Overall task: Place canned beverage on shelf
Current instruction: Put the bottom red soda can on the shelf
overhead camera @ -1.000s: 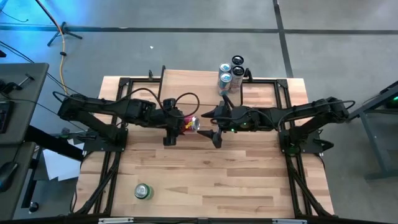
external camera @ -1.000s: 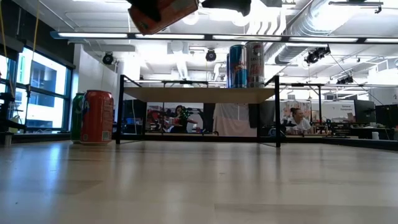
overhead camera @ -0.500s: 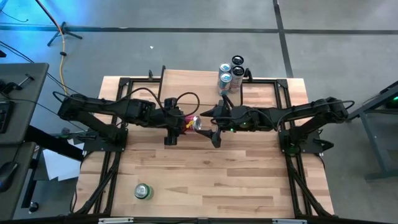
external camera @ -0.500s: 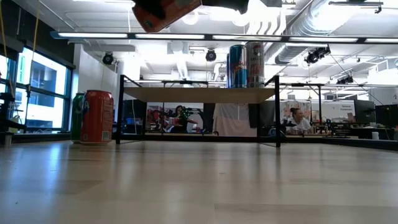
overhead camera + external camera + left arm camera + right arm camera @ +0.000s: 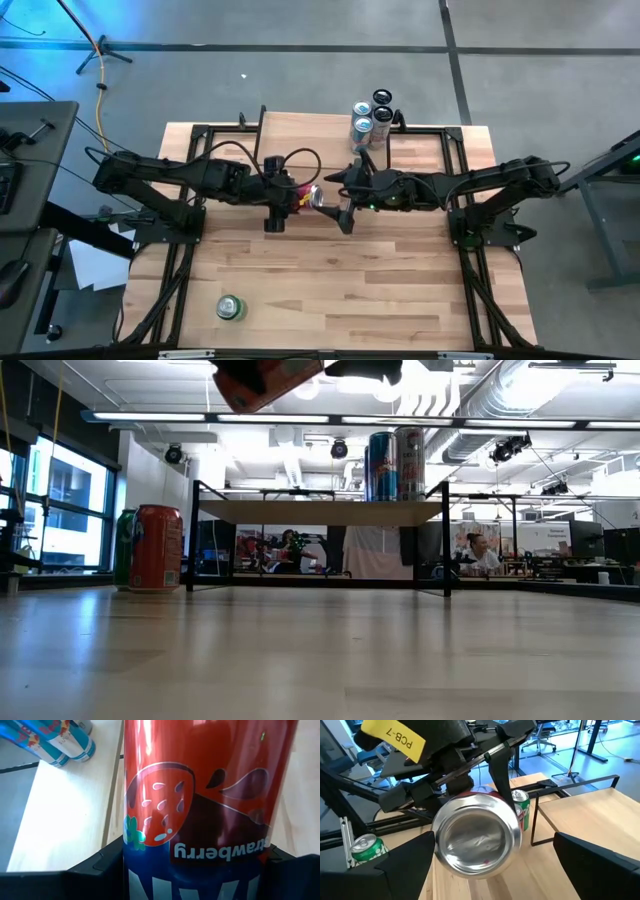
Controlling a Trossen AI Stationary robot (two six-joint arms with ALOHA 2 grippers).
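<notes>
A red strawberry-print beverage can [image 5: 306, 197] hangs high over the table's middle with my left gripper [image 5: 292, 198] shut on it. Its silver end [image 5: 475, 837] faces my right gripper [image 5: 343, 200], which is open; the two fingers [image 5: 405, 865] stand either side of that end, apart from it. In the low view the can [image 5: 268, 382] shows at the top edge. The shelf [image 5: 320, 511], a light-wood board on thin black legs, stands at the table's far edge with tall blue cans [image 5: 382, 464] upright on its right part. My left gripper pinches the can's side walls between its two fingers [image 5: 97, 870], at the blue-printed part [image 5: 150, 885] near the end closest to the wrist. The fingers come from the table's left, slanting down, and lie across the can. The can is tilted and lifted clear of the table.
A green can [image 5: 231, 307] stands near the table's near left corner. In the low view a red can [image 5: 158, 547] and a green one [image 5: 125, 546] stand at the left. The shelf's left part [image 5: 300, 128] is bare wood. People sit in the room beyond.
</notes>
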